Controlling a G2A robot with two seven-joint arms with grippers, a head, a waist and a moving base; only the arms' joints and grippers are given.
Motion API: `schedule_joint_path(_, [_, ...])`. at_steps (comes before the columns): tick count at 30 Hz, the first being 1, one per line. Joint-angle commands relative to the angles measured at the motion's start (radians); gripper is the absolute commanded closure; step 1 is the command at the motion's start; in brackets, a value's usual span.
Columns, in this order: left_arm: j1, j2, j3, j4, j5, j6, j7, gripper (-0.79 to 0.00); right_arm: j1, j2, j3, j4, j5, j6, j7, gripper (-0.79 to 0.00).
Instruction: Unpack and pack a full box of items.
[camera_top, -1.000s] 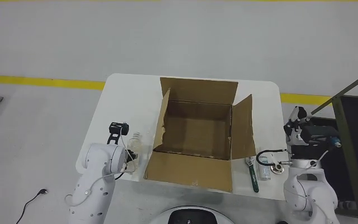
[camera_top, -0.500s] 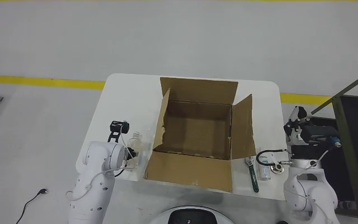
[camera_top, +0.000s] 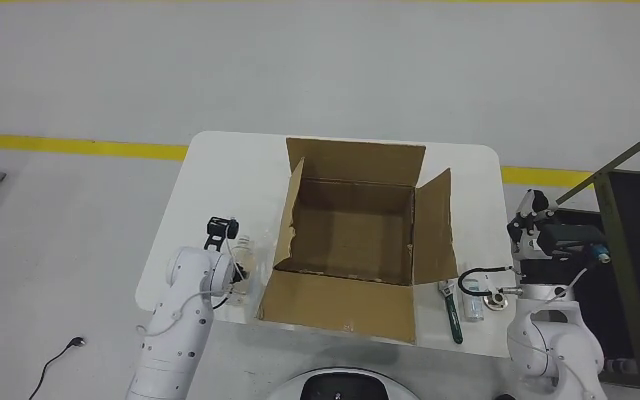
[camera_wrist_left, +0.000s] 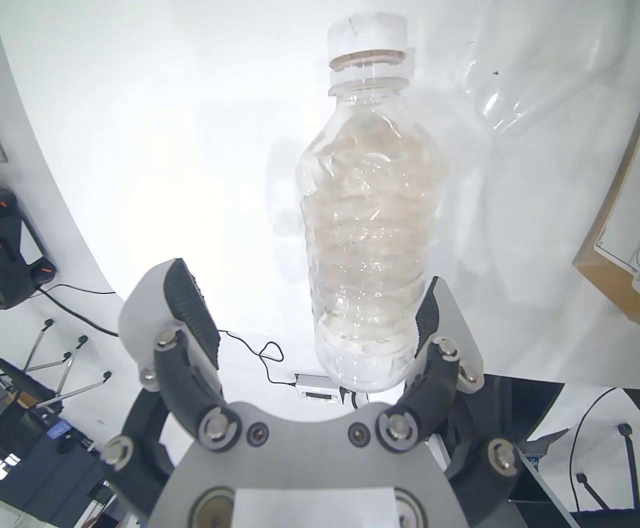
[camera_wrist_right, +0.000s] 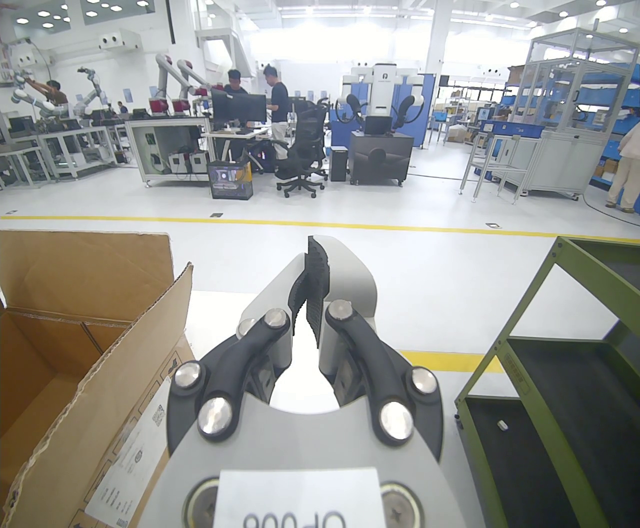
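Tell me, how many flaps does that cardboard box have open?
4: the far flap stands up, the left flap and right flap lean outward, and the near flap folds down toward the robot.

Find box (camera_top: 350, 240) mid-tabletop (camera_top: 230, 170). Left of box, near front edge: bottle (camera_wrist_left: 367, 240), between fingers of left gripper (camera_wrist_left: 307, 295), one finger touching, the other apart. Right of box, by front edge: wrench (camera_top: 451, 312), cable (camera_top: 478, 280) just beside it. Right gripper (camera_wrist_right: 312, 265) sits at tabletop's right edge, cart (camera_wrist_right: 575, 370) to its right.
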Motion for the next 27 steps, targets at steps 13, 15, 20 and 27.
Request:
schedule_joint_path(13, [-0.018,0.000,0.017,0.058,-0.021,-0.026,0.017,-0.228,0.000,0.000,0.000,0.000,0.000,0.000,0.000,0.000])
schedule_joint_path(15, [-0.015,0.001,0.017,0.053,-0.024,-0.030,0.019,0.000,0.000,0.000,0.000,0.000,0.000,0.000,0.000,0.000])
schedule_joint_path(20, [-0.001,0.004,0.011,0.030,-0.037,-0.043,0.021,0.000,0.000,0.000,0.000,0.000,0.000,0.000,0.000,0.000])
schedule_joint_path(27, [0.024,0.011,-0.028,-0.046,-0.074,-0.041,0.017,0.000,0.000,0.000,0.000,0.000,0.000,0.000,0.000,0.000])
